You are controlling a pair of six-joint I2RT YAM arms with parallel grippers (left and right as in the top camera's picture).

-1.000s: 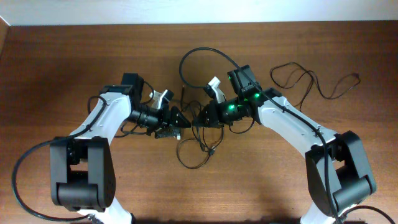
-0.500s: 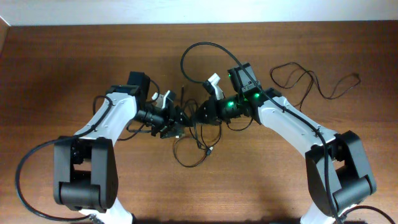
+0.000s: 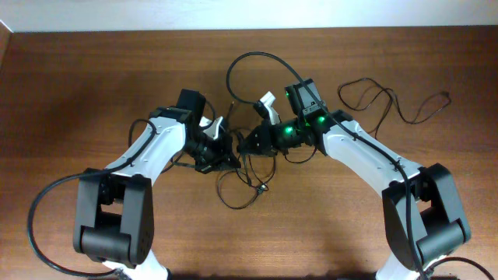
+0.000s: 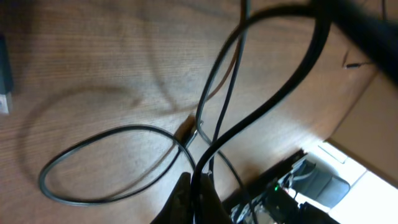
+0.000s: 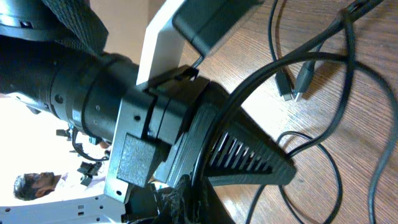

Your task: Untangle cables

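Note:
Thin black cables [image 3: 247, 180] lie tangled at the table's middle, with one loop [image 3: 257, 56] arching behind the arms. My left gripper [image 3: 231, 150] and right gripper [image 3: 243, 145] meet tip to tip over the tangle. In the left wrist view the left gripper [image 4: 198, 182] is shut on a black cable [image 4: 273, 106] that rises to the upper right. A cable loop [image 4: 106, 163] and a small plug [image 4: 186, 130] lie on the wood below. In the right wrist view the right gripper [image 5: 198, 186] is shut on a cable [image 5: 311, 42], right against the left gripper's ribbed finger [image 5: 249, 152].
A separate thin black cable [image 3: 389, 101] lies in loose curves at the back right, its plug [image 3: 447, 96] near the table's right edge. Two small connectors [image 5: 297, 84] rest on the wood beside the grippers. A pale wall borders the table's far edge [image 3: 249, 29].
The left arm has shifted only a little, and its jaws have closed on a cable. The right arm has barely moved.

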